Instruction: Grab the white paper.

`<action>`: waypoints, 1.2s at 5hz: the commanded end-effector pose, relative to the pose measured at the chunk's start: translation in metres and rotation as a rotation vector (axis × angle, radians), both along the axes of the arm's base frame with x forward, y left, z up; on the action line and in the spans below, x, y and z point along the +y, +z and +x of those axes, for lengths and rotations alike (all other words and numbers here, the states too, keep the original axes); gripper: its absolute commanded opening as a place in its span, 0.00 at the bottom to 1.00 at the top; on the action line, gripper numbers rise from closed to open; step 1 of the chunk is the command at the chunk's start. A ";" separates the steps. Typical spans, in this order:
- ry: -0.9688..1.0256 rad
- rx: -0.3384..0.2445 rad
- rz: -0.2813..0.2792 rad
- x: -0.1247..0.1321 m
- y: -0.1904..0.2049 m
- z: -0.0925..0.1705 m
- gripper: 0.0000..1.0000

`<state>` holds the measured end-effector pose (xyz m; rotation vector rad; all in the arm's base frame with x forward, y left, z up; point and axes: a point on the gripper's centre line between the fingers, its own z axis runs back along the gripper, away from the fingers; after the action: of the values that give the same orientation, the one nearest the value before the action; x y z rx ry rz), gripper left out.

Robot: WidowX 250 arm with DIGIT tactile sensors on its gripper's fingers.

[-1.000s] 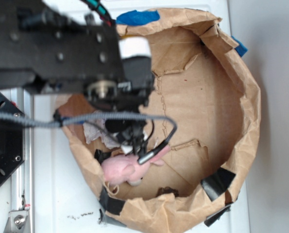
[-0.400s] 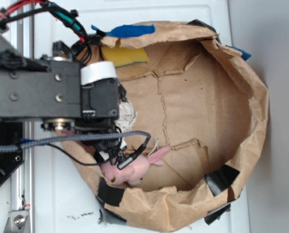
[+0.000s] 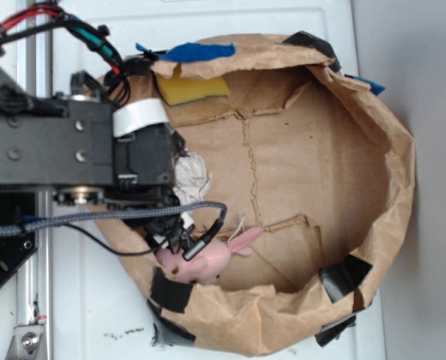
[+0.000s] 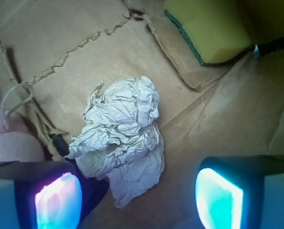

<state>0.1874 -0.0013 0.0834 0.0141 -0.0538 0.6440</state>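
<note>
The step in hand looks like the approach: the black tool hangs above the floor of the crumpled brown paper bag with its jaws spread wide and nothing between them. The wrinkled off-white wad of paper lies on the bag floor just ahead of the tool and toward its left finger, not centred in the gap; the wad's lower corner reaches close to that finger. In the exterior view the wad peeks out beside the tool body.

The next move probably calls for a small shift toward the left finger's side so the wad sits between the jaws, then a descent and a closing.

Beside the left finger, the pink plush bunny sits near the wad, with a white loop of string; a drift that way could catch it instead. The yellow sponge with a green edge lies well ahead on the right finger's side, clear of the path.
</note>
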 end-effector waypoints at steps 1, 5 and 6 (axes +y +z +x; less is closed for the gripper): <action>0.011 -0.029 0.024 -0.004 -0.003 0.009 1.00; 0.091 -0.030 0.031 0.012 -0.007 0.031 1.00; 0.080 -0.012 0.053 0.007 -0.015 0.029 1.00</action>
<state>0.2125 0.0075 0.0624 0.0761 -0.0533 0.7215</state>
